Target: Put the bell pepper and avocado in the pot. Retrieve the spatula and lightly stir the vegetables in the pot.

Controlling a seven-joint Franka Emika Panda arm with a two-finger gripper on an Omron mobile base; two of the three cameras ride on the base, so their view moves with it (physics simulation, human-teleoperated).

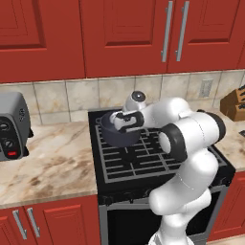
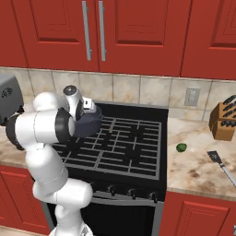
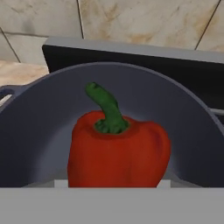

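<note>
The pincer (image 1: 122,122) hangs over the pot (image 1: 115,136) at the middle of the left base view, pinching the bell pepper (image 3: 118,153), which sits low inside the pot's mouth. Let go crookedly and the pepper could strike the rim and roll onto the stove (image 2: 124,143). The avocado (image 2: 181,147) and spatula (image 2: 221,165) lie far off at the right of the right base view on the table (image 2: 198,156), beside a knife block (image 2: 224,120).
</note>
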